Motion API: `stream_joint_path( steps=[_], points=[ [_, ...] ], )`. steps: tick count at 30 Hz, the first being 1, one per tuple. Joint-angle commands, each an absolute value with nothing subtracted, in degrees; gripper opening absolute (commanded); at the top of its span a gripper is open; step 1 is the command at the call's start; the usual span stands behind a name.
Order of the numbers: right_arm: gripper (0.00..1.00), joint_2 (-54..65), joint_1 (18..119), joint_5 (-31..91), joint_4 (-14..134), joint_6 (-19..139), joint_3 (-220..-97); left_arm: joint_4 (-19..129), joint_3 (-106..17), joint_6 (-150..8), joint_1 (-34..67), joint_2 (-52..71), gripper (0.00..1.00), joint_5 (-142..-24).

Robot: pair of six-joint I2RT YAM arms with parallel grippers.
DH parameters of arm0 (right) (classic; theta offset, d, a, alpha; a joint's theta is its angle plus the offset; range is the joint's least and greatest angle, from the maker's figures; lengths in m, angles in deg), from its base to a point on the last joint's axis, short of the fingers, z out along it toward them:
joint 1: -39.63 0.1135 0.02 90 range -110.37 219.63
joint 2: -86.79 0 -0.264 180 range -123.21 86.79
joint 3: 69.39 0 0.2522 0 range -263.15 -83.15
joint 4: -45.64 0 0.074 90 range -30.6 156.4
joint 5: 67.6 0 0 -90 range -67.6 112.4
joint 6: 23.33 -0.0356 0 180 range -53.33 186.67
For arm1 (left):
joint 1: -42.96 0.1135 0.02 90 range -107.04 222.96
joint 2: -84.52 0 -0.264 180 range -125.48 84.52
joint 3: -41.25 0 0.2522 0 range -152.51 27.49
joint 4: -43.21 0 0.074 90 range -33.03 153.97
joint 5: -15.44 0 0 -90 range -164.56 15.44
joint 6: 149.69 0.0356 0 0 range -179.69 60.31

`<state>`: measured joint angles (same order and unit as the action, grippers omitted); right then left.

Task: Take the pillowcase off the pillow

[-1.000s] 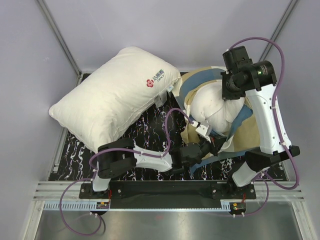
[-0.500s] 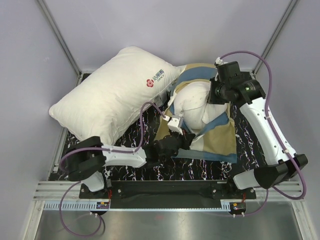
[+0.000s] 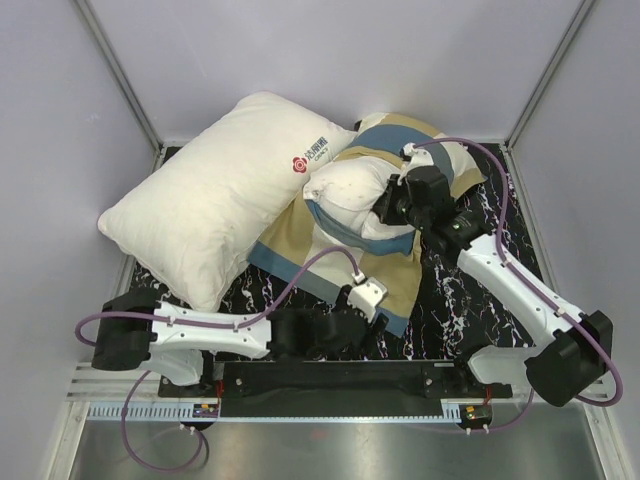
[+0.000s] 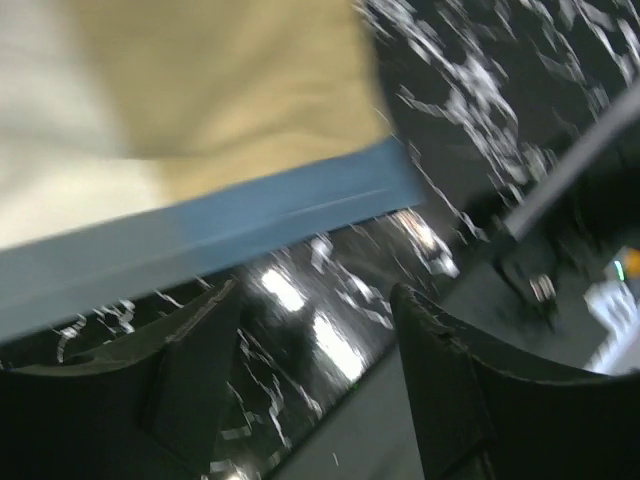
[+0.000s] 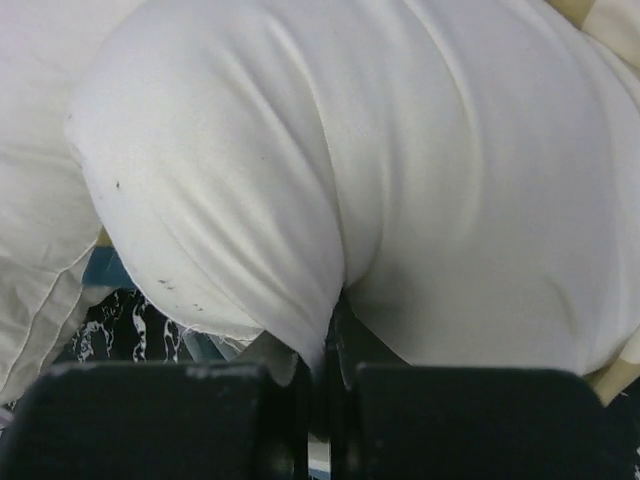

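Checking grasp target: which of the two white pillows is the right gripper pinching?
The plain pillow sitting in the checked pillowcase, right gripper shut on it; the red-logo pillow isn't gripped.

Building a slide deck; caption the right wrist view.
Right pincer shut on a fold of the off-white pillow, checked pillowcase peeking in at the top corner.

Left of the pillowcase [image 3: 300, 240] the logo pillow [image 3: 220, 195] lies against it and covers the worktop [image 3: 450, 300] to the far-left corner, blocking that side. Right of the pillowcase bare worktop lies open, crossed only by the right arm [image 3: 500, 275], with the right end effector [image 3: 388, 205] clamped on the pillow [image 3: 345, 190]. In front of the pillowcase hem the left end effector [image 4: 315, 335] stands spread over bare worktop, the left arm [image 3: 210, 335] along the near edge.
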<state>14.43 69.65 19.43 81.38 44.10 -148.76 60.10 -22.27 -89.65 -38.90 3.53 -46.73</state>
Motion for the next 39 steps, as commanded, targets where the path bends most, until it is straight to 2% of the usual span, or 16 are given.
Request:
stream_joint_path(
  steps=[1, 6, 12, 16, 20, 25, 26, 28, 31, 32, 35, 38, 39],
  points=[
    [0.00, 14.6, 71.1, 16.5, 62.5, 40.5, -149.4, 63.4, -26.9, -84.0, -43.2, 7.1, 0.68, -46.5],
    [0.00, 14.6, 72.4, 17.0, 62.4, 40.6, -149.3, 60.0, -27.5, -78.2, -44.0, 8.5, 0.71, -41.0],
    [0.00, 14.2, 73.9, 17.6, 62.5, 40.0, -149.2, 52.4, -29.5, -64.5, -41.2, 6.4, 0.85, -33.4],
    [0.00, 14.4, 75.0, 17.8, 62.5, 39.6, -149.2, 42.2, -28.3, -58.0, -37.5, 4.5, 0.89, -30.8],
    [0.00, 15.1, 75.4, 18.4, 63.1, 39.6, -149.0, 38.0, -29.0, -54.5, -33.6, 2.7, 0.92, -32.5],
    [0.00, 16.8, 75.8, 18.5, 64.0, 39.7, -148.3, 36.4, -30.7, -54.7, -28.8, 0.0, 0.89, -39.3],
    [0.00, 17.3, 75.7, 18.3, 64.2, 39.9, -148.3, 36.7, -31.7, -55.0, -28.3, -0.7, 0.81, -40.3],
    [0.00, 17.6, 75.8, 17.9, 65.1, 40.3, -148.5, 38.8, -33.0, -55.4, -28.1, -1.8, 0.74, -40.4],
    [0.00, 17.8, 75.8, 17.9, 65.7, 40.6, -149.0, 38.5, -33.2, -55.8, -27.4, -3.1, 0.48, -42.3],
    [0.00, 17.8, 75.8, 17.9, 65.8, 40.5, -149.0, 38.7, -33.2, -56.4, -27.3, -3.5, 0.35, -43.5],
    [0.00, 17.8, 75.8, 17.5, 66.0, 40.6, -149.1, 39.7, -32.8, -57.7, -27.0, -3.5, 0.24, -45.3],
    [0.00, 17.4, 75.8, 16.7, 66.3, 41.1, -149.6, 40.3, -31.1, -59.2, -27.1, -2.5, 0.02, -47.3],
    [0.00, 17.1, 75.8, 16.8, 66.7, 41.1, -150.0, 40.3, -29.7, -59.5, -27.1, -2.1, 0.00, -47.9]
  ],
)
